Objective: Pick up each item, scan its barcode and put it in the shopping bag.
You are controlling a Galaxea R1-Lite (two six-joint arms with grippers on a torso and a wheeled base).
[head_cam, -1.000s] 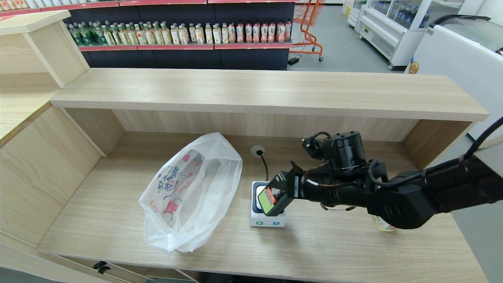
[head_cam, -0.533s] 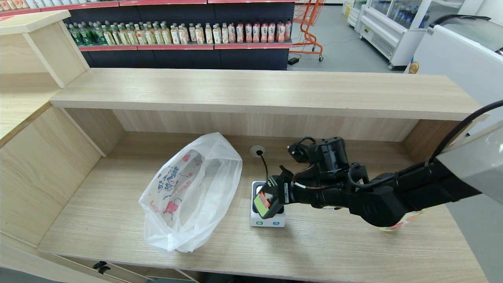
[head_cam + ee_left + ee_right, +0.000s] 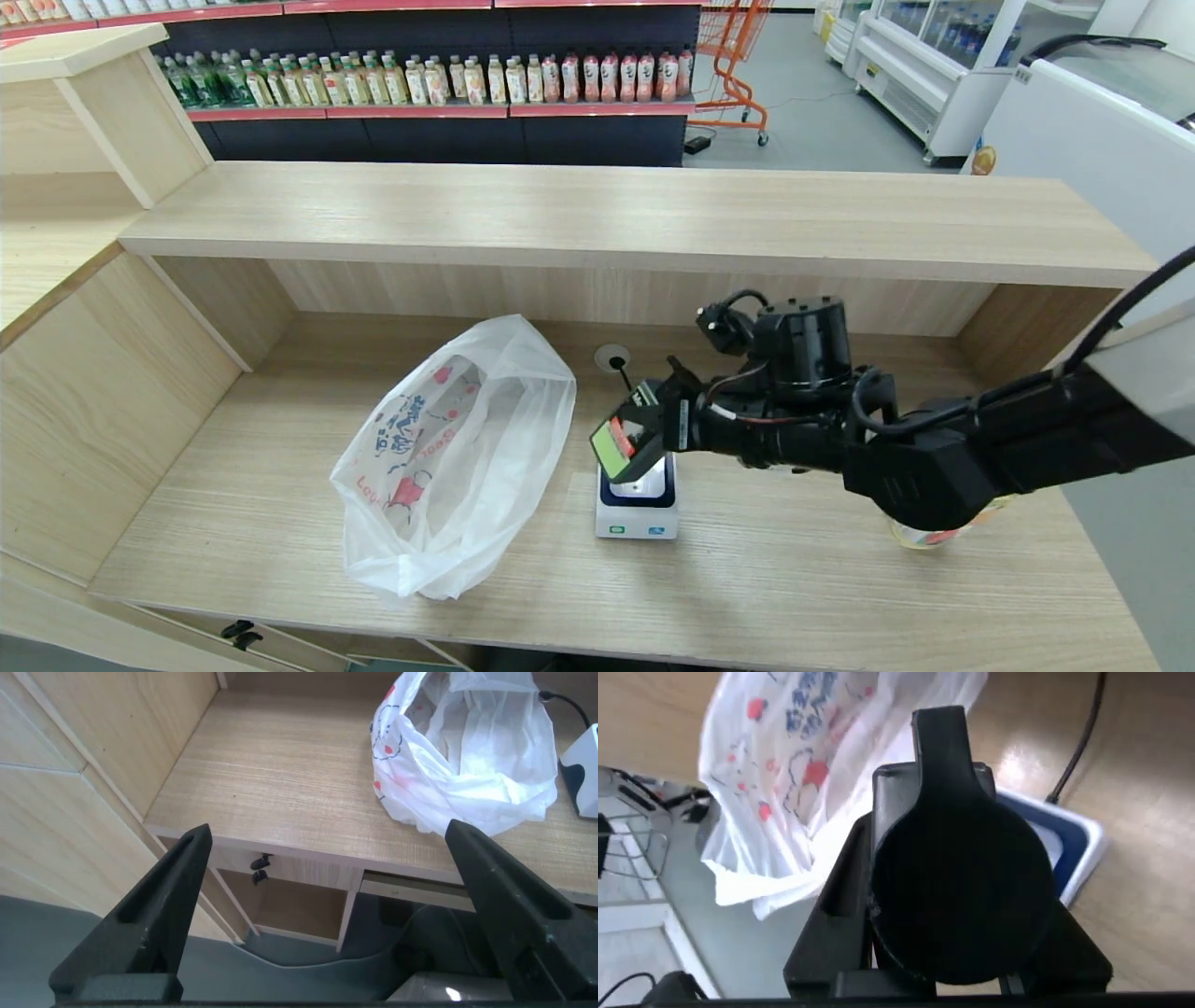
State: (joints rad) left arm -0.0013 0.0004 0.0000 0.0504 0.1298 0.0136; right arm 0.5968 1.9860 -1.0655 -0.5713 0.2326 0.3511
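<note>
The left gripper (image 3: 329,833) hangs spread wide by the counter's (image 3: 280,775) near edge, the limp shopping bag (image 3: 457,457) lies mid-counter, and just right of it the right gripper (image 3: 644,425) pinches a small green pack (image 3: 616,448), likely light and stiff, by its edges over the scanner (image 3: 637,511).

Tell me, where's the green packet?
Head view, centre: the green packet sits in the right arm's jaws, just above the scanner, shopping bag to its left.
</note>
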